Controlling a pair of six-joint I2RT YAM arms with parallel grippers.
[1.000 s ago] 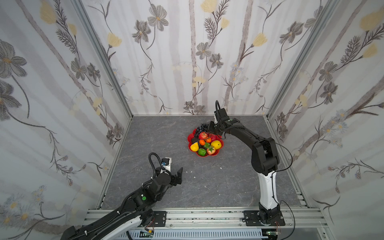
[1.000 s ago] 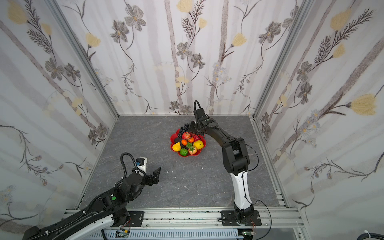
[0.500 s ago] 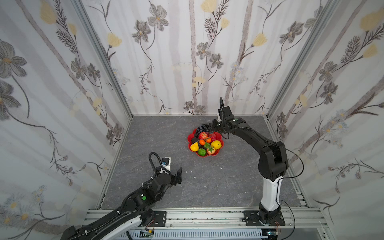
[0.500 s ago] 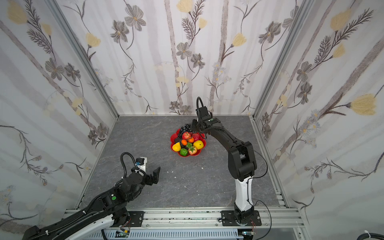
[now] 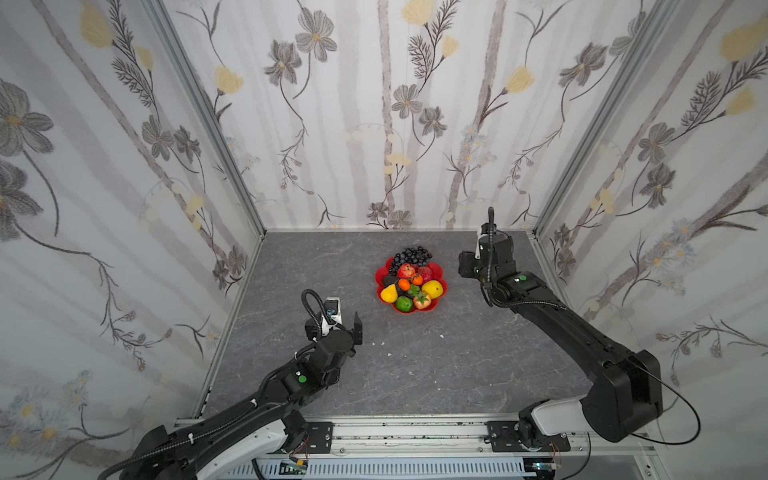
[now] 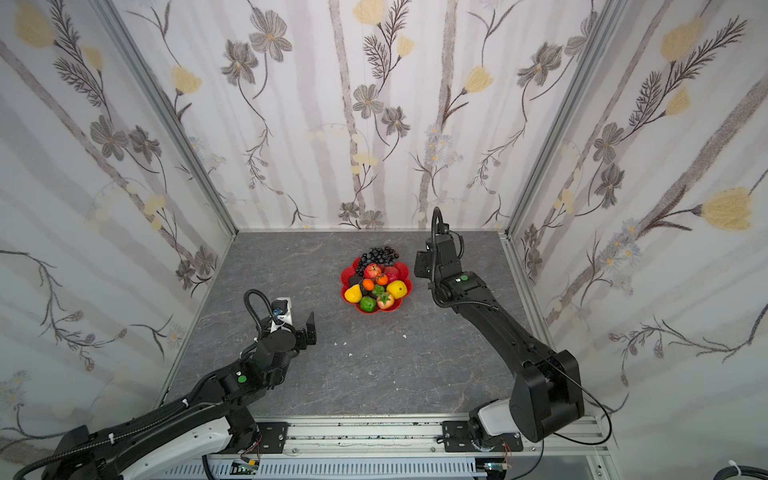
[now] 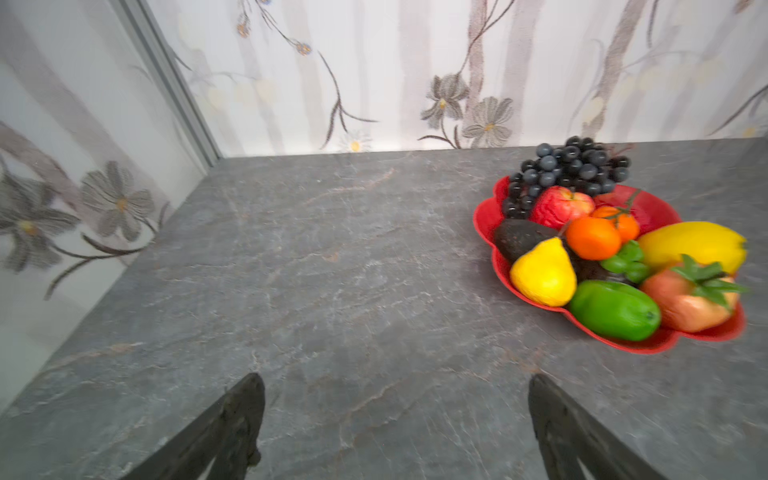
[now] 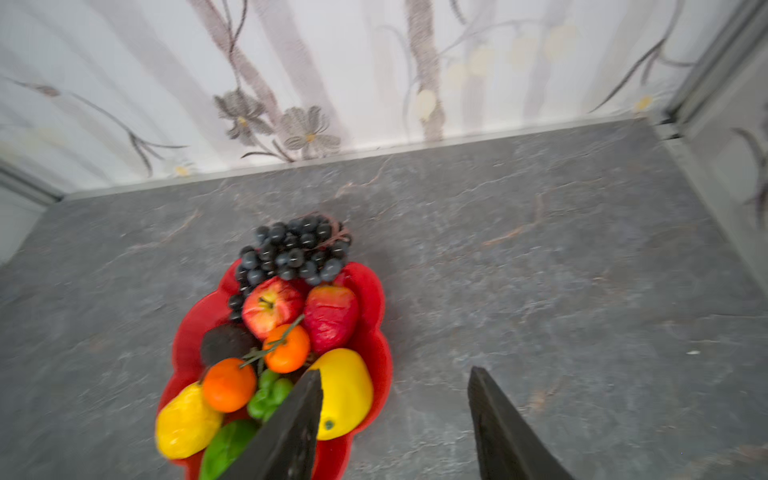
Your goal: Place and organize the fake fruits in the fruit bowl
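The fruit bowl (image 5: pixel 441 270) (image 6: pixel 406 271) is a red scalloped dish at the back middle of the grey table. It holds the fake fruits: a black grape bunch (image 5: pixel 411 253) (image 8: pixel 297 249) at its far rim, red apples, oranges, a yellow pear (image 5: pixel 389 293) (image 7: pixel 542 272), a yellow lemon (image 8: pixel 345 390) and a green piece (image 7: pixel 615 309). My right gripper (image 5: pixel 467 264) (image 8: pixel 395 374) hovers open and empty just right of the bowl. One of its fingers (image 8: pixel 291 424) overlaps the bowl's edge. My left gripper (image 5: pixel 345 318) (image 7: pixel 395 382) is open and empty over bare table, front-left of the bowl.
A few small white specks (image 5: pixel 389 354) lie on the grey tabletop (image 5: pixel 415 374) in front of the bowl. Floral fabric walls close in the back and both sides. A metal rail (image 5: pixel 415 432) runs along the front edge.
My right gripper has opened and pulled back from over the bowl to its right side. The left arm has barely moved.
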